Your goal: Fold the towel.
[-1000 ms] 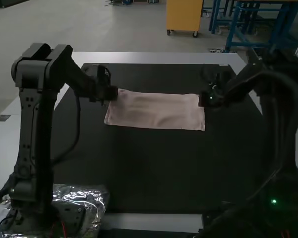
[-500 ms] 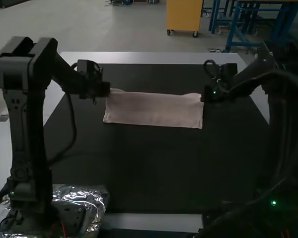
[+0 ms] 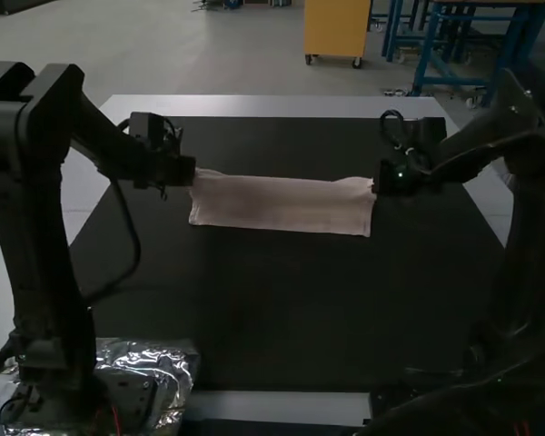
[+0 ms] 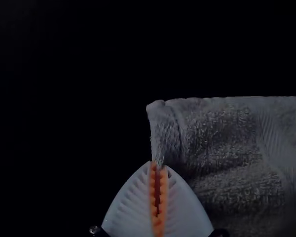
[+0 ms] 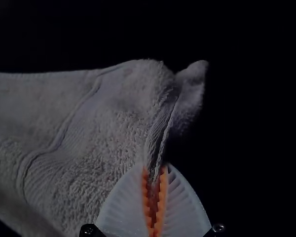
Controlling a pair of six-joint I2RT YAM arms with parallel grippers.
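Slightly farther apart than before, the left gripper (image 3: 192, 172) and right gripper (image 3: 379, 180) each pinch an end of the towel (image 3: 282, 203), a pink, looped-pile strip across the frame's upper middle. Beneath spreads a flat black mat (image 3: 282, 309), bordered by pale table (image 3: 282, 106).

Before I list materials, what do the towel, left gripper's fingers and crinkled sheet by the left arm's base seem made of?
Towel: matt terry, probably cotton; loops and ribbed bands show.
Left gripper: ribbed, matt white fingers, perhaps moulded plastic; toothed orange pads, perhaps rubber.
Crinkled sheet: glossy silver foil or metallised film, by its sharp bright creases.
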